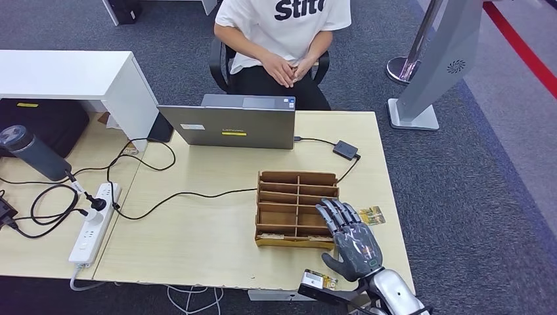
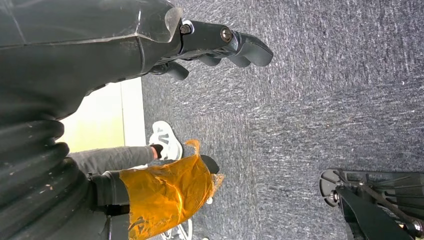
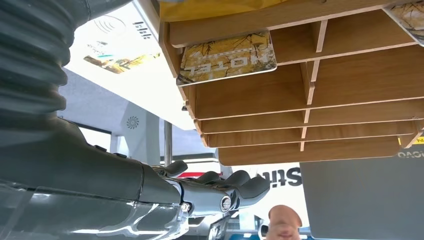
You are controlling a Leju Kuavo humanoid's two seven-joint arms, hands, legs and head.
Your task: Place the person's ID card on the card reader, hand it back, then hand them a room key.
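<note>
**Right hand open beside the card rack; left hand hanging over carpet**

Head view — right hand hovers over the table's near right corner, fingers spread and holding nothing, fingertips over the wooden rack's right end. One patterned card lies flat near the right edge, just beside the fingers. Another card lies at the near edge, partly hidden by the right hand's dark wrist camera. Person seated at the far edge, hands clasped.

Left wrist view — left hand over grey carpet, fingers loosely curled, empty.

Right wrist view — a camouflage-print room key marked HOTEL pokes out of a rack slot.
</note>
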